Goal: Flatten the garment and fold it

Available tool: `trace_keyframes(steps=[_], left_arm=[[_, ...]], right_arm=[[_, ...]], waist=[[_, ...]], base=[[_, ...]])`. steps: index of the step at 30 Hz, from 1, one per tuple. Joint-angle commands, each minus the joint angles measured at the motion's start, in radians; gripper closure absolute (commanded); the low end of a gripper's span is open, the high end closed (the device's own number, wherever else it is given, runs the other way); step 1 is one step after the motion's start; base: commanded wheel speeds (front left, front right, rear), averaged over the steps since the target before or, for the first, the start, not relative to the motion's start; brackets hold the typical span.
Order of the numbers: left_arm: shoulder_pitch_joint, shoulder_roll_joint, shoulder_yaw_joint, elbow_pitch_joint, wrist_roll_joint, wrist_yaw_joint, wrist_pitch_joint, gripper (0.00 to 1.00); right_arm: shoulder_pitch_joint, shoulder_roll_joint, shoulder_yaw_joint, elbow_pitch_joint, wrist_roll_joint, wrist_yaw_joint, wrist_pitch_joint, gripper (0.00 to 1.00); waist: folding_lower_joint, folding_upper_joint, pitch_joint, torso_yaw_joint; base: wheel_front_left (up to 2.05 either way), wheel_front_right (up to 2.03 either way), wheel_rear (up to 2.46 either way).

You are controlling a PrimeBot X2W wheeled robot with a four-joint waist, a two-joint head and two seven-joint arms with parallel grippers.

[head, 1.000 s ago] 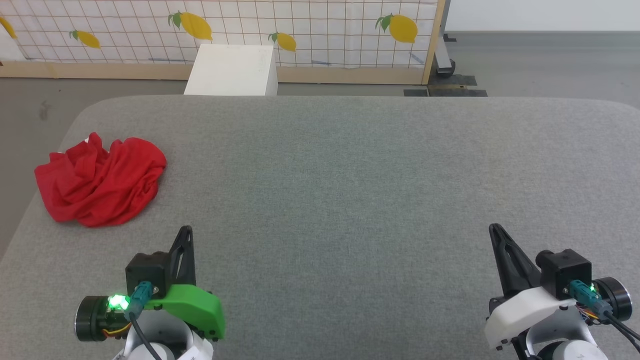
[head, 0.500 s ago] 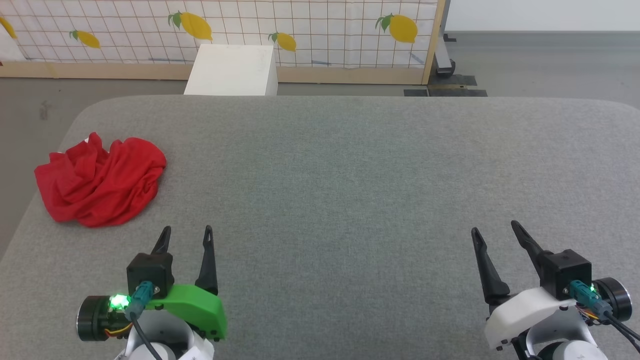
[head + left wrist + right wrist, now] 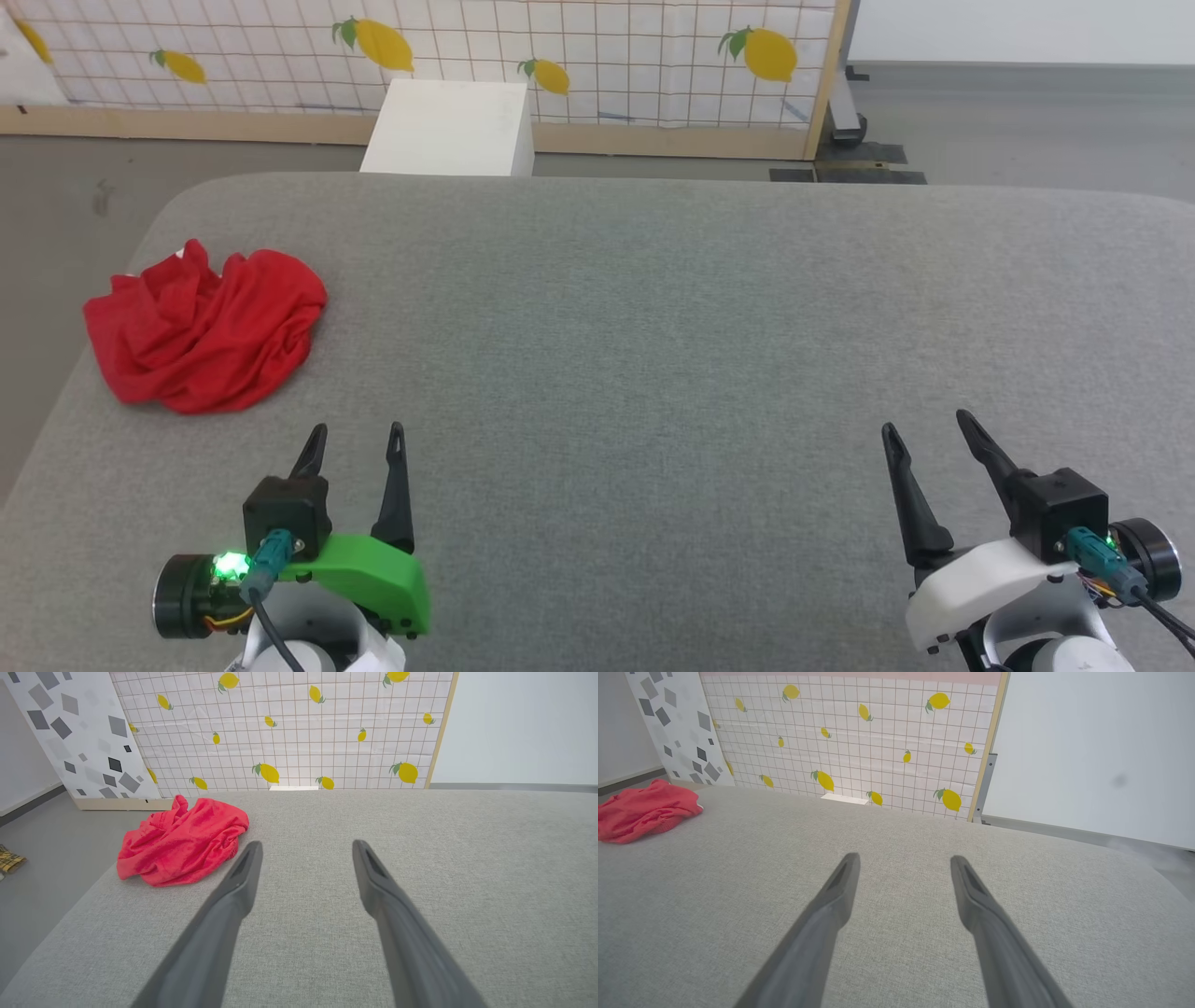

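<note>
The garment [image 3: 207,329] is a crumpled red heap near the far left edge of the grey table [image 3: 653,308]; it also appears in the left wrist view [image 3: 184,842] and at the left of the right wrist view [image 3: 642,808]. No stripes or lettering can be made out on it. My left gripper [image 3: 358,435] stands open over the near left of the table, a short way in front and to the right of the heap, with nothing between its fingers. At the near right, my right gripper [image 3: 926,422] is open and empty, far from the garment.
A white box [image 3: 451,128] stands on the floor beyond the table's far edge. Behind it runs a lemon-patterned grid panel [image 3: 579,47] with a wooden frame. The table's rounded left edge drops to grey floor [image 3: 42,872] just beside the garment.
Both grippers have gone from shut to open. The whole head view has shifted slightly, so the camera moved; the garment lies as it did.
</note>
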Motion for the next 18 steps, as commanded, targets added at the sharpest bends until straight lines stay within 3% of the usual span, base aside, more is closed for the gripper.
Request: trace_keyframes(steps=[1, 18], left_arm=[[-0.011, 0.0, -0.004, 0.004, -0.008, 0.009, -0.011, 0.0], [-0.014, 0.003, -0.01, 0.02, -0.028, 0.028, -0.046, 0.0]], right_arm=[[-0.004, 0.001, 0.0, 0.004, -0.001, 0.0, -0.011, 0.0], [-0.01, 0.001, 0.005, 0.017, -0.003, 0.0, -0.044, 0.0]], waist=[[0.0, 0.0, 0.0, 0.011], [0.0, 0.0, 0.001, 0.127]], base=[[0.0, 0.0, 0.0], [0.0, 0.0, 0.0]])
